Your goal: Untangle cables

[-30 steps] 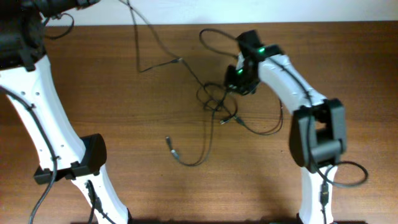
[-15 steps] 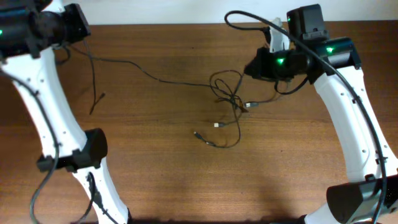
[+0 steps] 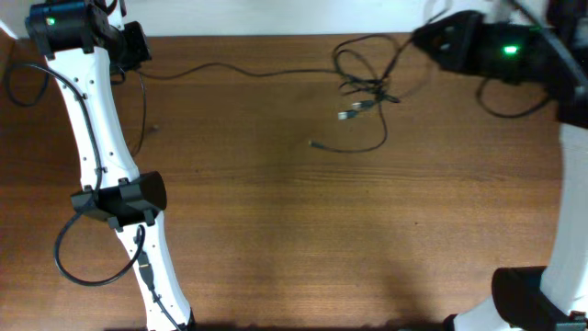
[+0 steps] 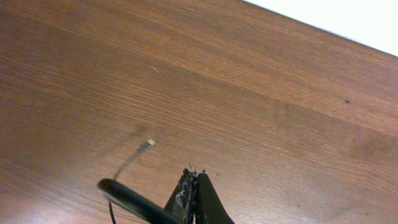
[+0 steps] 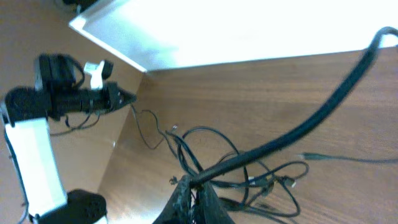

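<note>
Far right of the worktop (image 3: 276, 230): the cables (image 3: 361, 79) hang loosely bunched in the air from the right tool (image 3: 430, 39), and two plug ends (image 3: 347, 115) trail out towards the near side.
Far left corner: the left tool (image 3: 129, 48) holds one long strand (image 3: 230, 64). It runs along the far edge to the bunched cables, and a short tail drops from the tool onto the wood.
Left tool state: the wrist view shows the fingers pressed together with a cord running out beside them, so I judge it clamped on the long strand.
Right tool state: the fingers are together on a cord that leads straight into the bunched cables, so it is clamped.
Handling: the cords look thin, light and limp. They should slide easily on the wood and hold no shape, and a hard pull against a crossing would likely cinch them tighter. The plug ends are the stiff parts and the likeliest to snag in a loop.
Where to take hold: grip the cord itself just outside the crossings, or just behind a plug so it can be led back through a loop.
Progress: one strand is stretched out, and the loops at the right are not yet freed.
</note>
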Controlling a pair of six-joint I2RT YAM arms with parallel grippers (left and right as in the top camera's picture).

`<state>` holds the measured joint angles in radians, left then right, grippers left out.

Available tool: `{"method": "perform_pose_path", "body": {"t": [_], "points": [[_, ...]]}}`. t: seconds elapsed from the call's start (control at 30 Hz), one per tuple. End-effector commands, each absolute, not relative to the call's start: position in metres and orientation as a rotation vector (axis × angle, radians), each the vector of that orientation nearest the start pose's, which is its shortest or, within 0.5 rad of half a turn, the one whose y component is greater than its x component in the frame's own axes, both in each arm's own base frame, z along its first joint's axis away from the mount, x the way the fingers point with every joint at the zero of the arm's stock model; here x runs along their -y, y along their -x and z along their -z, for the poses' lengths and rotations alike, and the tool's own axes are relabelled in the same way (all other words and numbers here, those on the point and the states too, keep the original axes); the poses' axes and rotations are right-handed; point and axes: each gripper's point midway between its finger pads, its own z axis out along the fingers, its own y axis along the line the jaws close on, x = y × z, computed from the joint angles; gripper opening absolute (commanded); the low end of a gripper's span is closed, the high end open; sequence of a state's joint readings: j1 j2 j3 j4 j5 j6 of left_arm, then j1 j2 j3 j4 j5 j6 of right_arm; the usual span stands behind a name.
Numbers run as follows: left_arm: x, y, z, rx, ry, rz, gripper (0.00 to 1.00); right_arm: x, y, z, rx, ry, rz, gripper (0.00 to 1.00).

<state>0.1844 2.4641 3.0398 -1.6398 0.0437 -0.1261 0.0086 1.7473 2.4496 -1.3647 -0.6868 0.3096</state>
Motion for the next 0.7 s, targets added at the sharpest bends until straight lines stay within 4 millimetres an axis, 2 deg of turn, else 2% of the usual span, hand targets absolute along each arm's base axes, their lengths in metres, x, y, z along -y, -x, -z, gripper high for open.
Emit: {"method": "perform_pose_path", "body": {"t": [0.0,0.03,0.07,0.17,0.2,0.23,0.27,0.33,0.43,0.47,0.5,0.53,0.57,0.6,0.67], "points": [[-0.1,-0.511,-0.244,-2.606,0.397,-0.057,0.0,-0.075,-0.37,-0.456,-2.191,-0.006,-0.946,0.04],[-0.101,-0.512,-0.245,-2.601,0.397,-0.056,0.0,-0.064,-0.369,-0.446,-2.228,-0.043,-0.931,0.04],[-0.101,-0.515,-0.246,-2.59,0.395,-0.056,0.0,-0.062,-0.368,-0.435,-2.268,-0.048,-0.931,0.04],[-0.094,-0.519,-0.249,-2.571,0.376,-0.004,0.0,-0.075,-0.367,-0.395,-2.435,-0.061,-0.859,0.04],[-0.086,-0.521,-0.25,-2.573,0.347,0.051,0.0,-0.085,-0.368,-0.381,-2.49,-0.04,-0.834,0.04],[-0.062,-0.522,-0.254,-2.573,0.199,0.195,0.0,-0.106,-0.37,-0.359,-2.56,0.016,-0.81,0.04],[-0.045,-0.521,-0.257,-2.564,0.095,0.293,0.0,-0.12,-0.371,-0.347,-2.595,0.057,-0.803,0.04],[0.001,-0.508,-0.27,-2.504,-0.201,0.584,0.0,-0.158,-0.372,-0.312,-2.68,0.162,-0.809,0.04],[0.018,-0.504,-0.274,-2.471,-0.277,0.686,0.0,-0.193,-0.375,-0.265,-2.776,0.199,-0.797,0.04],[0.02,-0.504,-0.274,-2.471,-0.281,0.688,0.06,-0.196,-0.376,-0.254,-2.798,0.194,-0.759,0.04],[0.021,-0.504,-0.273,-2.474,-0.285,0.684,0.22,-0.196,-0.378,-0.242,-2.826,0.174,-0.721,0.14],[0.021,-0.504,-0.273,-2.479,-0.285,0.67,0.43,-0.198,-0.38,-0.233,-2.846,0.175,-0.709,0.34],[0.021,-0.504,-0.273,-2.479,-0.284,0.667,0.53,-0.199,-0.381,-0.23,-2.854,0.173,-0.708,0.65],[0.018,-0.503,-0.274,-2.481,-0.28,0.648,0.59,-0.199,-0.383,-0.227,-2.858,0.172,-0.703,0.81],[0.015,-0.499,-0.287,-2.47,-0.262,0.602,0.67,-0.2,-0.383,-0.227,-2.848,0.211,-0.701,0.99]]}}
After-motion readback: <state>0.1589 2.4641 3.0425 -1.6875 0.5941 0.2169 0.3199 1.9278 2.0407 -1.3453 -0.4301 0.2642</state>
